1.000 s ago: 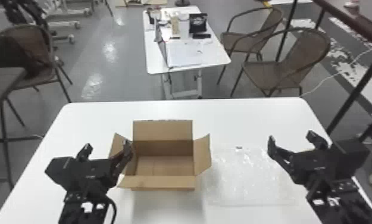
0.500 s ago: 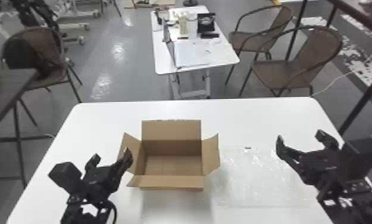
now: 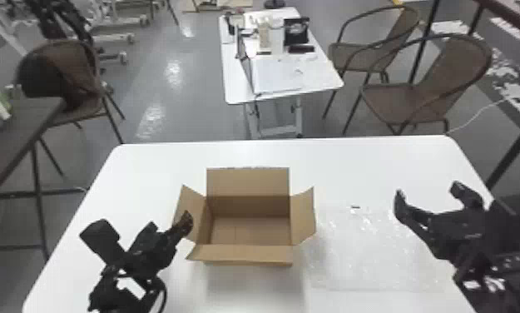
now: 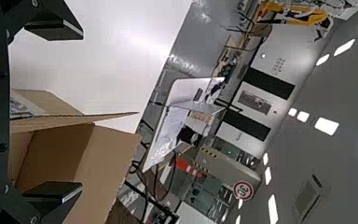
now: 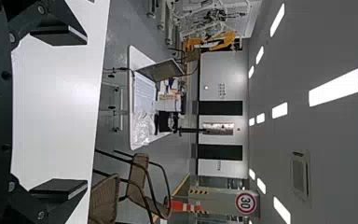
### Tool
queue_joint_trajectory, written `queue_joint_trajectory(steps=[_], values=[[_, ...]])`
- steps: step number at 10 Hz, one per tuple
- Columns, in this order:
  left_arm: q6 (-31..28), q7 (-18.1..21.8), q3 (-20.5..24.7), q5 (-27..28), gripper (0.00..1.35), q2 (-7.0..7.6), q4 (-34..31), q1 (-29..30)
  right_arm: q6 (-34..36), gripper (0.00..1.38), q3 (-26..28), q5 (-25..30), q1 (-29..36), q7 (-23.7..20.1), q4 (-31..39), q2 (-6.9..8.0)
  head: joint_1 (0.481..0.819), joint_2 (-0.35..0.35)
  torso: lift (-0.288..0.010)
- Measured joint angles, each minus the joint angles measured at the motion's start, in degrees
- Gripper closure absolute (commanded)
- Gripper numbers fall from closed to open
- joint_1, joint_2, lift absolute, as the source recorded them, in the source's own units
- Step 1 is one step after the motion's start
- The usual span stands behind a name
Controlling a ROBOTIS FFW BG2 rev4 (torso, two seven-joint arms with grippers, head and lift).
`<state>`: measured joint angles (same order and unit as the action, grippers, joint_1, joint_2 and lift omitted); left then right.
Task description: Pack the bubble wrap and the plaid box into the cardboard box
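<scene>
Cardboard box (image 3: 248,182) with outspread flaps (image 3: 303,218) and visible floor (image 3: 250,231), left gripper (image 3: 168,222) and right gripper (image 3: 429,195) both wide

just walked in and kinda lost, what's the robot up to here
Nothing is being handled: the robot's left claw and right claw are both open and empty. The cardboard box stands open and empty on the white table, with the bubble wrap lying flat beside it.

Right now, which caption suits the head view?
Open cardboard box beside bubble wrap on a white table, left gripper and right gripper both open.
</scene>
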<state>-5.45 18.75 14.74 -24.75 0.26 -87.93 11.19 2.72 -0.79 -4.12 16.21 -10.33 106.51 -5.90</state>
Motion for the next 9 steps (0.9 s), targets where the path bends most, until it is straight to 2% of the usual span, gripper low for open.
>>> queue_joint_trajectory(steps=[2,3,5,6,7,8,9], values=[[0.2,1.41,0.92,-1.92,0.19,0.0,1.9,-1.23,0.0,0.2,0.0,-0.01,-0.2,-0.39,-0.15,0.0,0.695,0.121,0.0],[0.75,1.39,1.15,-2.09,0.34,0.0,2.06,-1.32,0.0,0.2,0.0,-0.04,-0.22,-0.47,-0.17,0.0,0.695,0.126,0.0],[2.28,1.3,1.25,-2.04,0.78,0.0,2.3,-1.23,0.0,0.2,0.0,-0.11,-0.22,-0.48,-0.22,0.0,0.695,0.131,0.0],[2.36,1.3,1.19,-1.81,0.88,0.0,2.31,-1.19,0.0,0.2,0.0,-0.16,-0.22,-0.48,-0.25,0.0,0.695,0.131,0.0],[2.26,1.33,0.93,-1.6,0.83,0.0,2.24,-1.16,0.0,0.2,0.0,-0.19,-0.22,-0.49,-0.27,-0.03,0.695,0.127,0.0],[1.94,1.33,0.74,-1.39,0.84,0.0,2.07,-1.12,0.0,0.2,0.0,-0.24,-0.22,-0.5,-0.32,-0.05,0.695,0.124,0.0],[1.21,1.33,0.71,-0.81,1.09,0.0,1.89,-1.12,0.0,0.2,0.0,-0.28,-0.22,-0.53,-0.33,-0.07,0.695,0.123,0.0]])
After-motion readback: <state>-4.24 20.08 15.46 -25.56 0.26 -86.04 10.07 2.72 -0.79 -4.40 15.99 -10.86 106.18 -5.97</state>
